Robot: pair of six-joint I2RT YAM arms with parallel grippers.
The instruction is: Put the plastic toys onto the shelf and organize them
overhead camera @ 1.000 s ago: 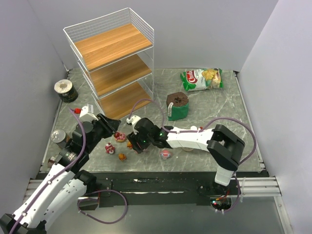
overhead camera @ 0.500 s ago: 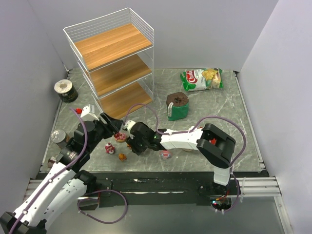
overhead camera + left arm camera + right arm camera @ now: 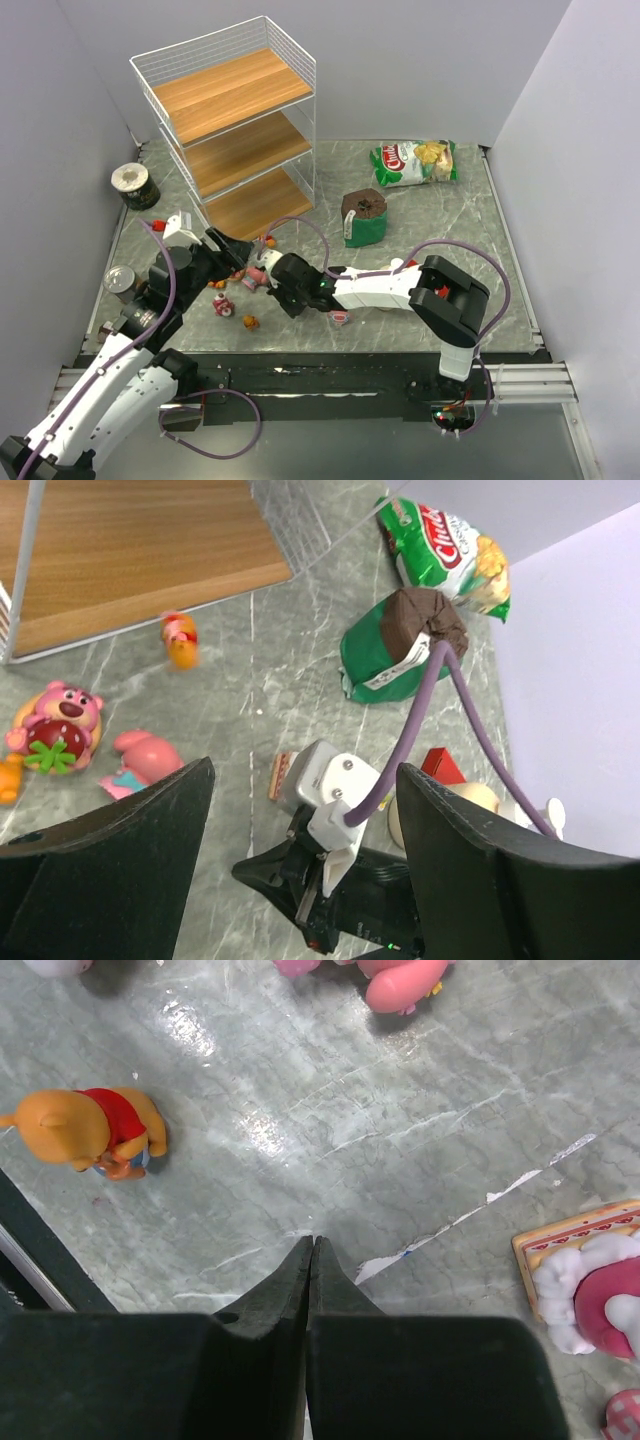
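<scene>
1. Collision risk: the left gripper [image 3: 232,254] and right gripper [image 3: 262,276] are crowded over the same cluster of plastic toys [image 3: 222,306], just beside each other. A contact between wrists is judged likely if either is advanced.
2. The right gripper [image 3: 312,1242] is clenched on nothing, tips low over the table [image 3: 420,1160]. If it is swept sideways, the orange bear [image 3: 95,1132] or pink toy [image 3: 405,982] could be shoved out of reach or under the shelf [image 3: 235,130].
3. The left gripper [image 3: 305,770] is spread wide and nothing is held. The right arm's purple cable [image 3: 440,710] is seen right in front of it, so a snag is possible on descent.
4. The toys are small and rounded, so a slip or roll on pinch is to be expected. The strawberry bear [image 3: 55,725] and the orange-yellow figure [image 3: 180,645] lie near the shelf's foot. No toy is seen on any tier, so the task is judged barely begun.
5. Against one second ago:
   - The right gripper has been moved barely and the left gripper not at all, so the gap between them is about the same.
   - The right elbow has been drawn left.
   - An orange toy [image 3: 266,241] now shows by the shelf's foot and the cluster looks more scattered; pushing is suspected.
</scene>
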